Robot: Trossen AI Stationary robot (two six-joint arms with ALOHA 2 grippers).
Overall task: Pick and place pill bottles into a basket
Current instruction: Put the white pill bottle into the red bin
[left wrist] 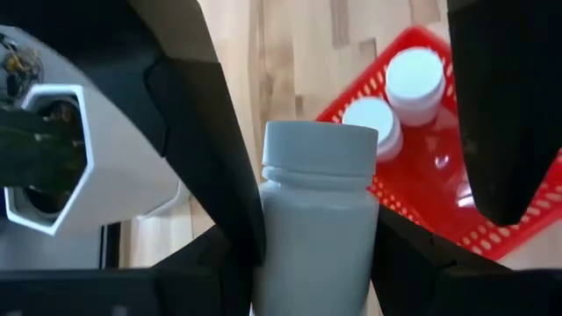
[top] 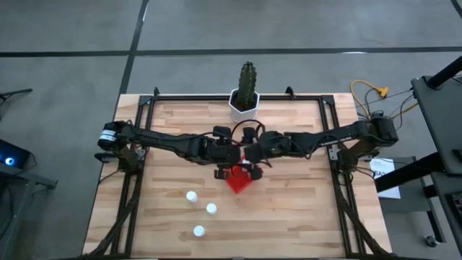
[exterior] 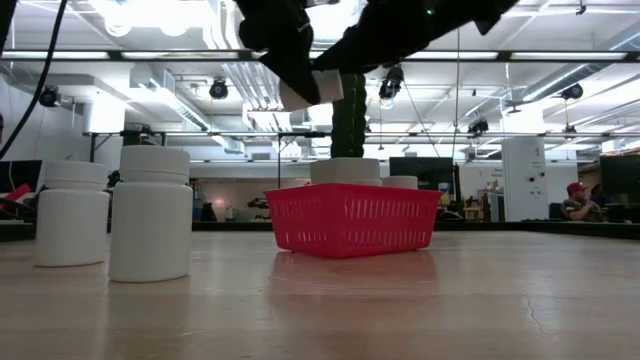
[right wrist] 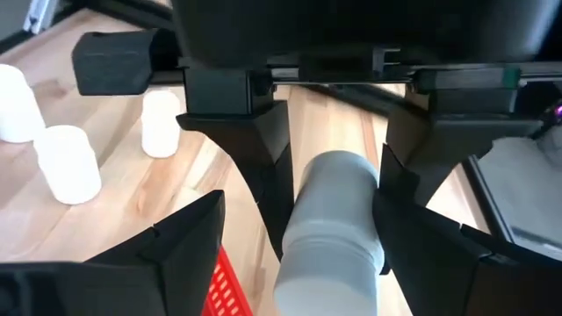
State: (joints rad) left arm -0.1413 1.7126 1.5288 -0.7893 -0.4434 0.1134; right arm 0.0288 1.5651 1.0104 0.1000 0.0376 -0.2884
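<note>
Table (top: 289, 209) of pale planks—left hand (left wrist: 307, 263) grasping a bottle (left wrist: 318, 219), right hand (right wrist: 329, 254) released—ceiling-lit workshop behind.

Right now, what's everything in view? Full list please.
loose pill bottles: three, white, on the table in front of the basket
binned pill bottles: two, white, inside the basket
held pill bottle: one, white, above the basket
basket: one, red, mid-table
cactus: one, green, in the pot
pot: one, white, table's far edge
table: one, light wood
left gripper: one, dark, shut on the held pill bottle
right gripper: one, dark, open, facing the left gripper
</note>
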